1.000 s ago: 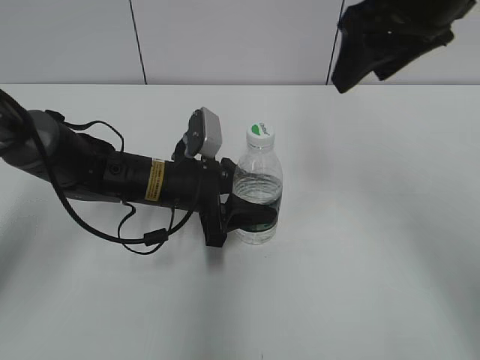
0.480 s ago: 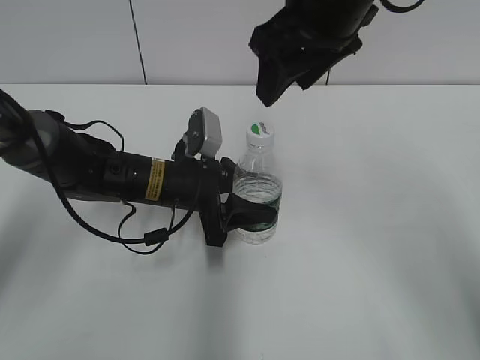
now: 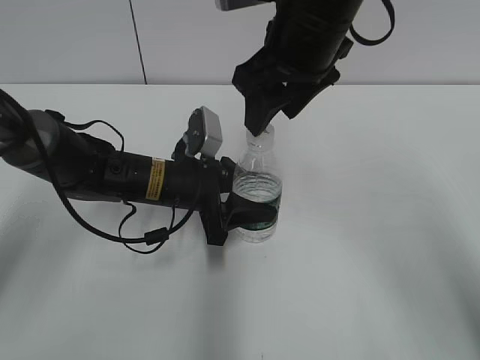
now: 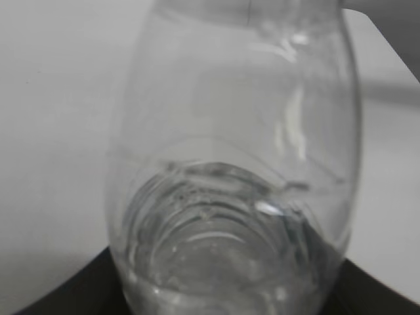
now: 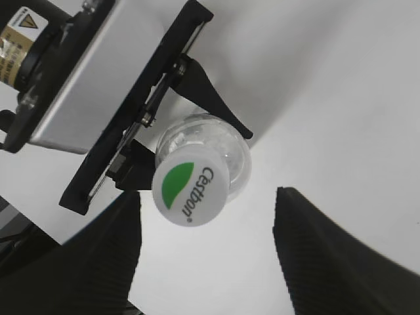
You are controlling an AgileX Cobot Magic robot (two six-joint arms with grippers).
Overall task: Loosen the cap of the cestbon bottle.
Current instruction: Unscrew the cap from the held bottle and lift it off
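Right tool (image 5: 207,259) now lower, parted, seemingly astride cap (image 5: 191,185) (bottle (image 3: 257,196) left-clamped).

The left arm (image 3: 112,176), a black tube with a yellow label and looping cables, lies nearly level from the left edge of the exterior view toward the centre. Its gripper (image 3: 251,214) sits at centre frame, black fingers clamped around the lower body of the small clear plastic water bottle (image 3: 257,196). The right arm (image 3: 311,34) comes down from the top centre of the frame. Its gripper (image 3: 259,127) points downward, fingers spread apart on either side of the round white screw cap with the green mark (image 5: 190,186), not touching it in the right wrist view.
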